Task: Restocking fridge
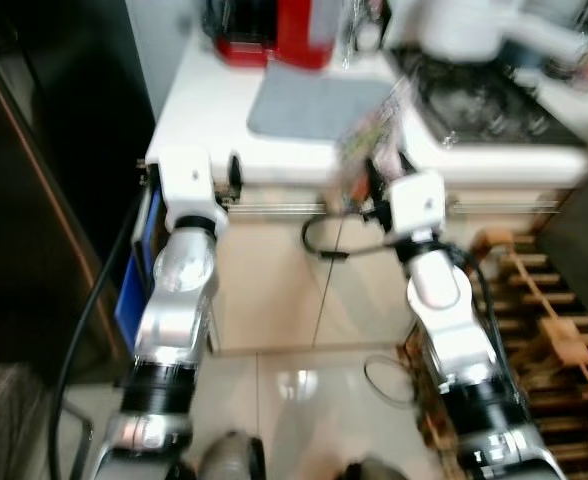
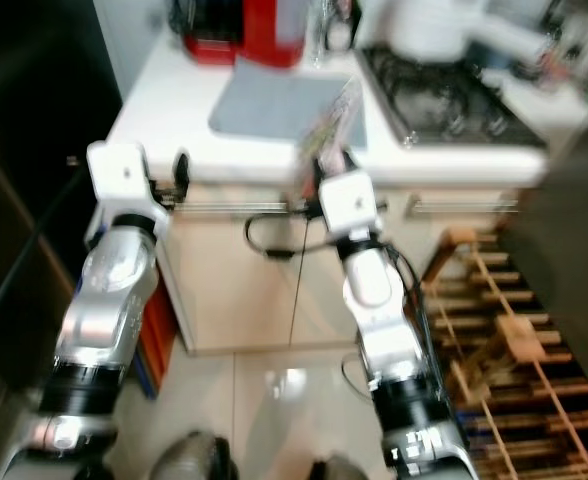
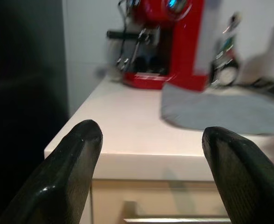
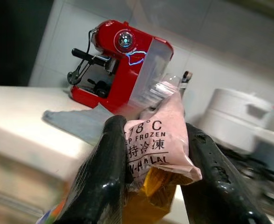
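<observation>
My right gripper (image 4: 153,154) is shut on a pink frozen-food packet (image 4: 158,140), printed with "-18°C" and "FROZEN"; an orange packet shows beneath it. In the head views the packet (image 1: 366,140) is a blurred shape held up at the white counter's front edge (image 1: 274,165). My left gripper (image 3: 151,154) stands open with nothing between its fingers, level with the counter edge near the left corner. Its white wrist (image 1: 192,185) is raised in front of the cabinet. The dark fridge front (image 1: 44,180) stands to my left.
A red coffee machine (image 4: 120,65) stands at the back of the counter, with a grey mat (image 1: 314,105) before it. A gas hob (image 1: 494,105) and a white pot (image 1: 464,30) lie to the right. A wooden rack (image 1: 544,320) stands at the lower right, a blue object (image 1: 134,290) beside the cabinet.
</observation>
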Tool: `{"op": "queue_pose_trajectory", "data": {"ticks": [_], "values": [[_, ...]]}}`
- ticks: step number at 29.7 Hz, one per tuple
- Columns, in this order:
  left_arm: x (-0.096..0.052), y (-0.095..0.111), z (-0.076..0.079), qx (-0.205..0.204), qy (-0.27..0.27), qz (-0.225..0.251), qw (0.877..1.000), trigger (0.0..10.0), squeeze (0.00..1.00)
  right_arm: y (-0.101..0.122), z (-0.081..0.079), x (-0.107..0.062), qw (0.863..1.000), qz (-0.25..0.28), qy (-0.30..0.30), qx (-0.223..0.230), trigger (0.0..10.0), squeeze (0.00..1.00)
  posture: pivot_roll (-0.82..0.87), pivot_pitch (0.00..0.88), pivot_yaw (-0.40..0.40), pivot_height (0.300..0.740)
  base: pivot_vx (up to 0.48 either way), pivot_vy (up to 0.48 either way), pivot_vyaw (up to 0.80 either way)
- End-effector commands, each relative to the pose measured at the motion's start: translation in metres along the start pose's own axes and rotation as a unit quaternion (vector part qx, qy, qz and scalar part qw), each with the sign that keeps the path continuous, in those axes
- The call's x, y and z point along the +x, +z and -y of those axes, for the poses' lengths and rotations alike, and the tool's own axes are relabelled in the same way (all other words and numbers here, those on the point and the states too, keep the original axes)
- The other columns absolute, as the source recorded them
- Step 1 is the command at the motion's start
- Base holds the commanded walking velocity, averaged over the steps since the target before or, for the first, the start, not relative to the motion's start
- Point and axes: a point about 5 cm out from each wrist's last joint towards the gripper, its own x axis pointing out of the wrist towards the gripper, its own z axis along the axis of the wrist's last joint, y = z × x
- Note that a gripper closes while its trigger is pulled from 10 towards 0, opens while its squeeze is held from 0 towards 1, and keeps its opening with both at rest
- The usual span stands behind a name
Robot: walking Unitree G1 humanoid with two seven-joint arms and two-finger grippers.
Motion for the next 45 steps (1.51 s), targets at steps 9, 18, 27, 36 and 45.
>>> {"op": "queue_pose_trajectory", "data": {"ticks": [9, 18, 27, 36, 45], "values": [[-0.003, -0.003, 0.007, 0.002, -0.014, -0.005, 1.0, 10.0, 0.0, -0.001, 0.004, -0.003, 1.0, 0.0, -0.01, 0.007, 0.0, 0.27, -0.12, 0.0, -0.014, 0.74, -0.348, 0.0, 0.0], [-0.008, -0.01, 0.007, -0.008, -0.019, -0.019, 1.0, 10.0, 0.0, -0.009, 0.0, -0.012, 1.0, -0.022, 0.0, 0.012, 0.0, 0.27, -0.12, 0.0, -0.015, 0.74, -0.077, 0.0, 0.0], [-0.017, -0.017, 0.012, -0.004, -0.036, -0.031, 0.999, 10.0, 0.0, -0.016, -0.003, -0.017, 0.999, -0.036, 0.006, 0.018, 0.0, 0.26, -0.12, 0.0, -0.015, 0.74, 0.0, -0.427, 0.0], [-0.02, -0.021, 0.012, -0.007, -0.033, -0.043, 0.999, 10.0, 0.0, -0.02, 0.001, -0.02, 0.999, -0.045, 0.007, 0.015, 0.0, 0.26, -0.13, 0.0, -0.013, 0.74, 0.0, -0.48, 0.0], [-0.045, -0.057, -0.06, 0.042, 0.064, -0.11, 0.991, 10.0, 0.0, -0.037, 0.009, -0.044, 0.996, -0.088, 0.002, 0.009, 0.0, 0.26, -0.13, 0.0, -0.014, 0.74, 0.0, -0.48, 0.0]]}}
